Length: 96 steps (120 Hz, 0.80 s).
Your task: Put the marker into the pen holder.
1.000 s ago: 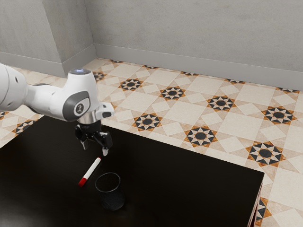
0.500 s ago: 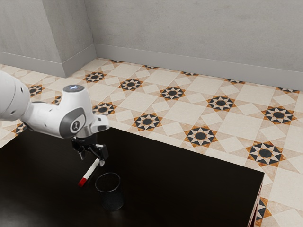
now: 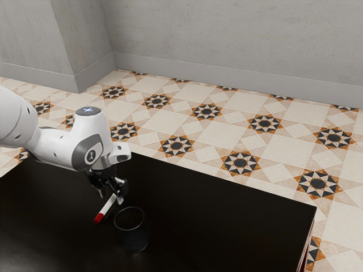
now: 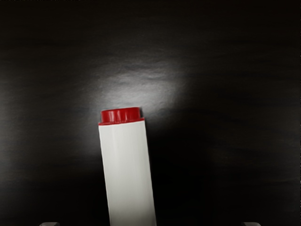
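Item 1: gripper, black, two-fingered, low over the tabletop. State: open, fingers spread, with a gap to either side of the marker in the wrist view; nothing gripped.

Item 2: marker, slim and cylindrical, with a smooth white barrel. Position: on the tabletop, directly under the gripper, its white end portion between the spread fingers. Fittings: a long red cap at the end farther from the gripper, pointing out toward the exterior view's lower left; a short red end plug at the opposite end, under the gripper.

Item 3: pen holder, dark, cup-shaped, with a thin round rim and an open mouth. Position: upright on the tabletop, near the gripper, on its side toward the exterior view's right and nearer that camera. Apart from the marker, which lies outside it.

Item 4: tabletop, black, glossy, straight-edged, extending beneath the gripper and both objects. A pale patch of reflected light appears on its surface beyond the end plug in the wrist view.

Item 5: robot arm, white with grey joint details, reaching the gripper from the exterior view's left.

Item 6: patterned floor, cream tiles with black and orange star motifs, beyond the tabletop from the gripper.
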Motion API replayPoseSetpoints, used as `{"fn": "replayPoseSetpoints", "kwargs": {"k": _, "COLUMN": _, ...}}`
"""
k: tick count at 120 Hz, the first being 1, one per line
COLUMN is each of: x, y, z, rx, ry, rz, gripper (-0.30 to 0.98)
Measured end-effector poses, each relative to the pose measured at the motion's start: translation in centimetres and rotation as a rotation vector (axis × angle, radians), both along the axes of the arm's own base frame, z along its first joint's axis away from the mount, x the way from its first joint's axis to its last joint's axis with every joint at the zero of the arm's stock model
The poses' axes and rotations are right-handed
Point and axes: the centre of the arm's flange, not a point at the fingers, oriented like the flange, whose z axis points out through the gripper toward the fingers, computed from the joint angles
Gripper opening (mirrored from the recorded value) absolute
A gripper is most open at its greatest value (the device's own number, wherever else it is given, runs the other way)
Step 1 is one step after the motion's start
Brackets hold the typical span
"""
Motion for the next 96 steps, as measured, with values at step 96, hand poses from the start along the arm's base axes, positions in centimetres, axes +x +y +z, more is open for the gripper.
{"fn": "replayPoseSetpoints", "kwargs": {"k": 96, "x": -0.02, "y": 0.13, "z": -0.4, "rx": 0.005, "ry": 0.004, "rz": 0.004, "gripper": -0.03}}
